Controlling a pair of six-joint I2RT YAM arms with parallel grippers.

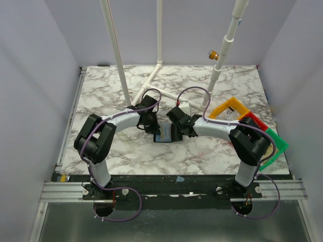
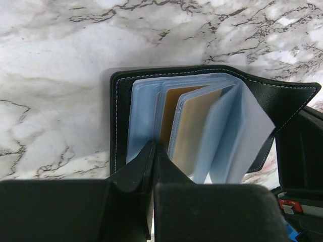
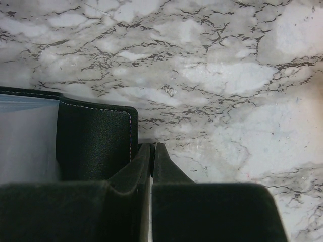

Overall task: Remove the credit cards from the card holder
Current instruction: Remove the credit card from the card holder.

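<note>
card holder open on the desk just ahead of left tool and right tool, both closed narrow; credit cards, likely light, stiff and slick in soft sleeves, want an edge grip.

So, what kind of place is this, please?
Probably a robot test cell, not a home: plain grey walls close in the marble-patterned table, a metal rail carries the arm bases, and white pipes stand behind.

One camera hangs high above the near edge, looking down over the whole marble table. Each wrist camera looks down from very close, and both catch the open card holder that lies mid-table in the overhead view.
</note>
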